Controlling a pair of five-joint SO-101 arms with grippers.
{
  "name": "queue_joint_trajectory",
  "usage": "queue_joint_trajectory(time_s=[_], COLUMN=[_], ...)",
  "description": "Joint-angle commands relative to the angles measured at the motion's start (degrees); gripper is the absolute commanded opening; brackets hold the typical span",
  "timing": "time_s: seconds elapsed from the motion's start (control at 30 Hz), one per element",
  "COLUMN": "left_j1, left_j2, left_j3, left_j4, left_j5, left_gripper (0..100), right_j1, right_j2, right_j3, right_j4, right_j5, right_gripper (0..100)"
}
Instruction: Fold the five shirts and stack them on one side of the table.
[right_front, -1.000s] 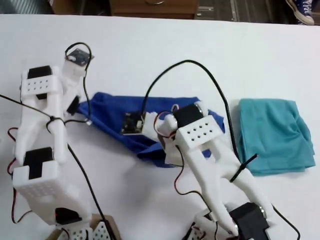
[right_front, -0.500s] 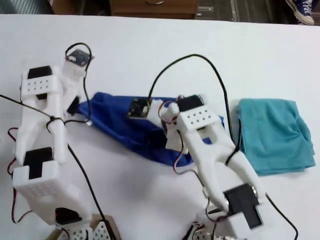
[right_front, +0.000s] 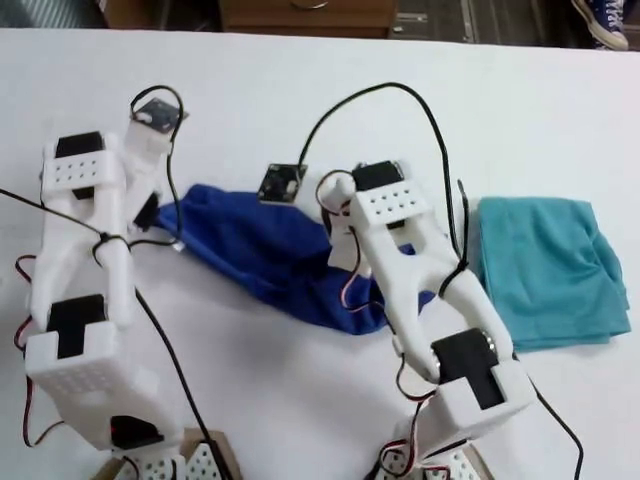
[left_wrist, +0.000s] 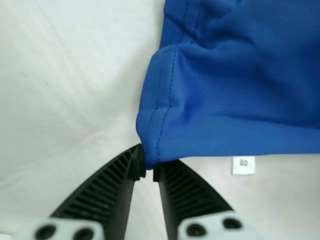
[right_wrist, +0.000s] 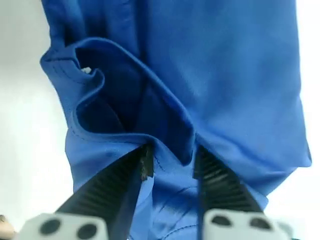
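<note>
A crumpled, soft-knit blue shirt (right_front: 260, 260) lies spread across the middle of the flat white bench (right_front: 300, 90), running from the white plastic left arm (right_front: 85, 230) towards the white plastic right arm (right_front: 410, 260). Its far-right part passes under the right arm.

The left pincer (left_wrist: 149, 167), with two black ribbed fingers, is closed on the stitched hem corner of the blue shirt (left_wrist: 235, 75). The corner is pinched right at the fingertips and the cloth fans out beyond them over the bench. A small white tag (left_wrist: 243, 164) sits just beside the shirt's lower edge.

The right pincer (right_wrist: 170, 162) is open around a raised fold of the blue shirt (right_wrist: 200, 75). The fingers stand a little apart with the bunched cloth filling the space between them, and a hemmed opening of the shirt gapes just beyond the tips.

A neatly folded teal shirt (right_front: 545, 270) rests flat on the bench's right side, just beside the right arm. I cannot tell whether it touches the blue shirt
</note>
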Motion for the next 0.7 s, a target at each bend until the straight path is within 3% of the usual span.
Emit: queue_joint_trajectory(time_s=[0.0, 0.17, 0.4, 0.67], left_j1=[0.5, 0.5, 0.5, 0.5], left_j2=[-3.3, -3.3, -3.3, -3.3], left_j3=[-0.3, -0.3, -0.3, -0.3], left_j4=[0.2, 0.2, 0.2, 0.2], left_j5=[-0.4, -0.4, -0.4, -0.4], left_gripper=[3, 3, 3, 3], right_j1=[0.4, 0.4, -0.3, -1.0], right_j2=[0.1, 0.2, -0.3, -4.9], right_j3=[-2.4, -2.4, -2.5, -2.0], right_j4=[0.5, 1.9, 7.5, 9.2], right_j5=[-0.1, -2.2, -5.2, -5.0], right_gripper=[3.6, 5.5, 21.6, 22.5])
